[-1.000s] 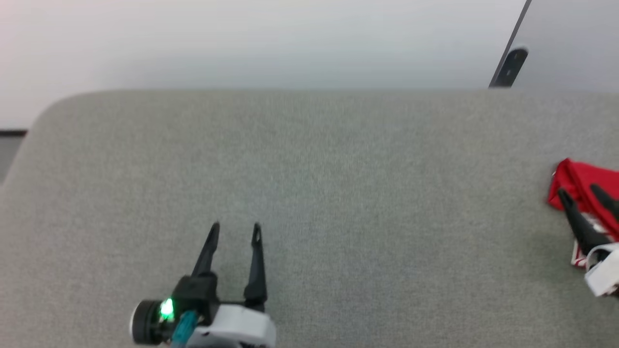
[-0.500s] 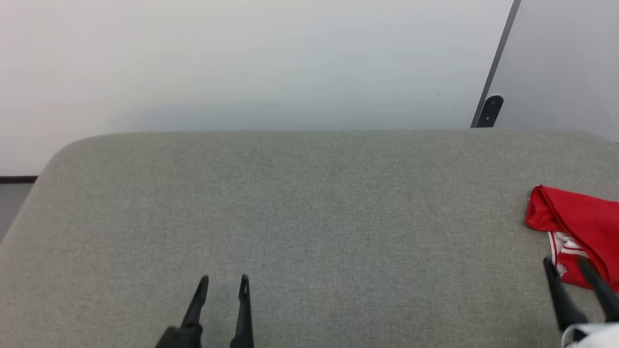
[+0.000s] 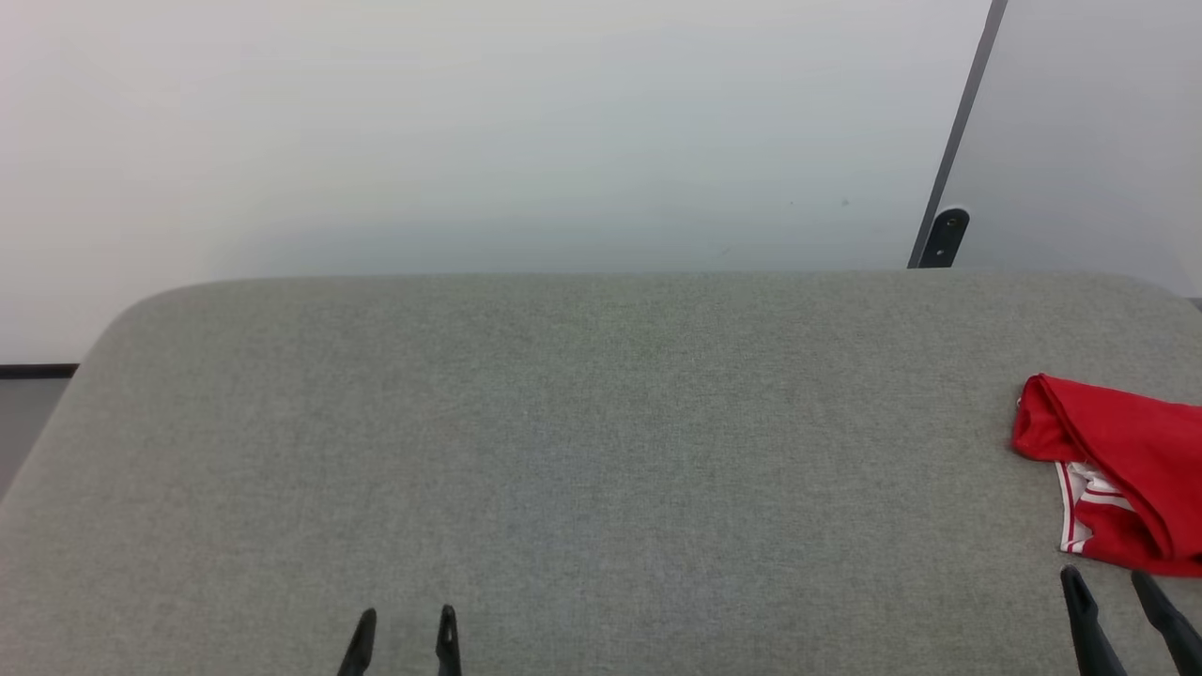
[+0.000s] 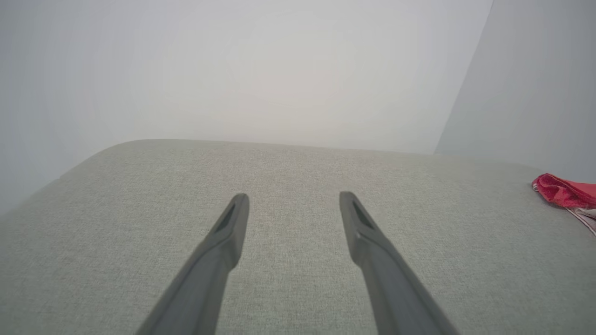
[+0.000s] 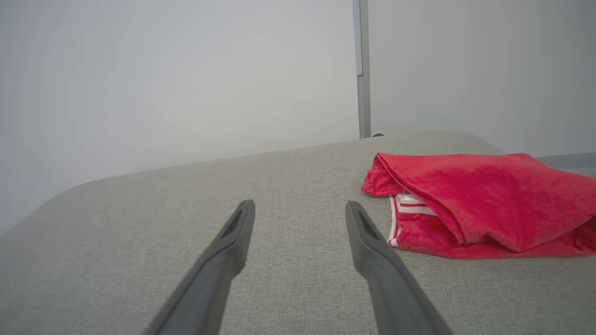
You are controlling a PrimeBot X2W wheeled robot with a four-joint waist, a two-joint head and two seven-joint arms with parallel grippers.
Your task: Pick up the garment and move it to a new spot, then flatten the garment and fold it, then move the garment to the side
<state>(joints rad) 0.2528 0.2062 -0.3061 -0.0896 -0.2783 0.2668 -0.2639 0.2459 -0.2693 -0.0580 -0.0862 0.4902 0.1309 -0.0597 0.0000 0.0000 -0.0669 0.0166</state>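
On the grey fabric surface lies the garment, pale wall behind, left claw and right claw gaping empty.

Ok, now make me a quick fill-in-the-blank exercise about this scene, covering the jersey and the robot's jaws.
1. The garment is mostly ___ with white striped trim.
2. It lies on a ___ fabric surface.
3. In the head view it sits at the far ___ side.
4. Both arms' jaws stand ___, holding nothing.
Missing words: red; grey; right; open.
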